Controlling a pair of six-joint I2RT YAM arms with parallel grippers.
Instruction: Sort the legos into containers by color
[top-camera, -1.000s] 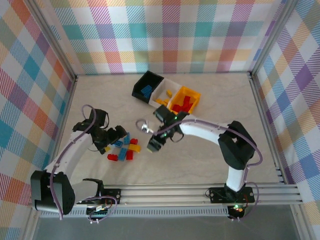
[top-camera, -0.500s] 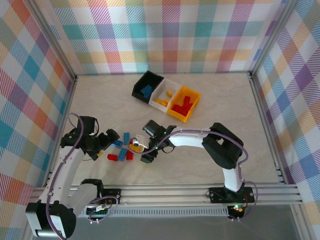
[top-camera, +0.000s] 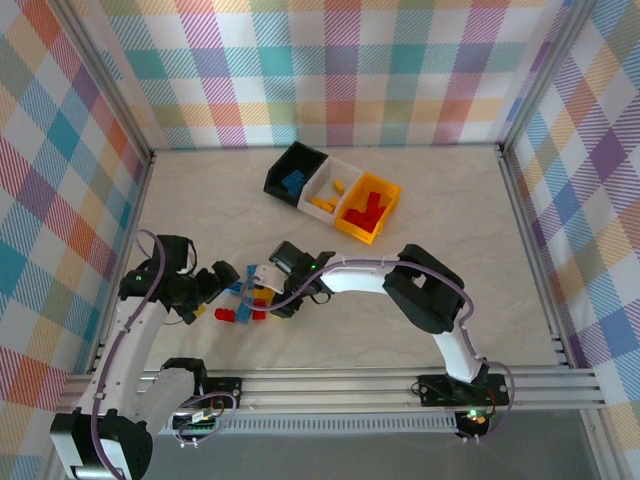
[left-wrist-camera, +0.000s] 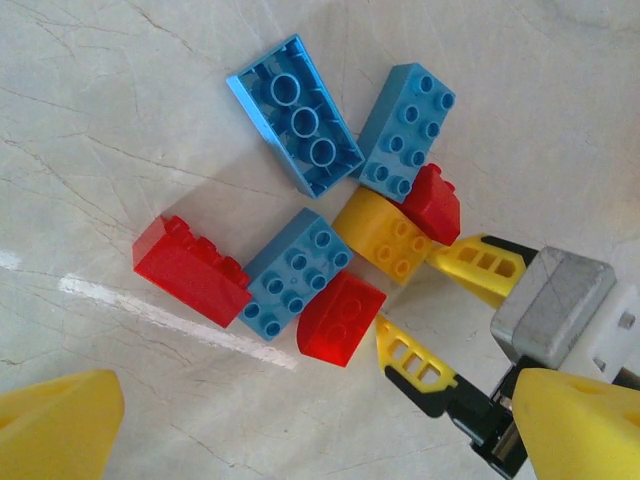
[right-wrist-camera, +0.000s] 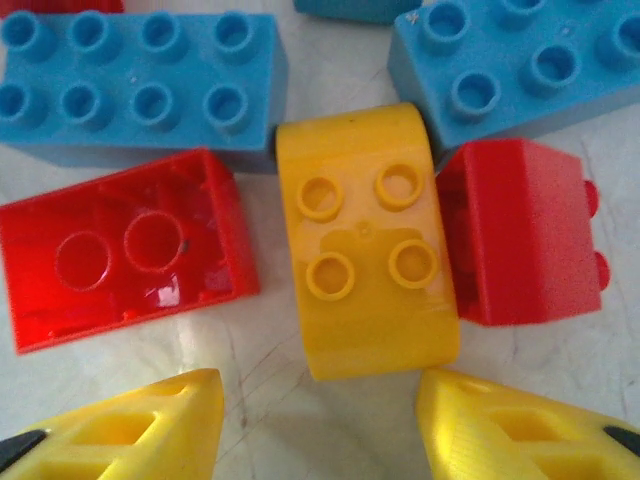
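Seven legos lie loose in a tight cluster on the left near part of the tabletop: three blue, three red and one yellow. The three bins sit joined in a row at the far middle. The black bin holds blue pieces, the white bin holds yellow and the orange bin holds red. Sorting looks well past halfway, with this last cluster left.

The right gripper reaches across to the cluster, its jaws apart and one tip on each side of the near end of the yellow brick. It clamps nothing yet. That brick is hemmed in: a red piece touches one flank, another red sits just beside the other, and blue bricks press on its far end. The jaws have little room to slide down the sides, and closing may nudge the neighbours.

The left gripper hangs over the same cluster from the left edge side, jaws wide apart and holding nothing. Both grippers crowd one small patch, so a clash is the main risk I see.

Bare tabletop lies between the cluster and the bins, so the carry to the white bin looks unobstructed. The cluster sits well apart from the left and near edges
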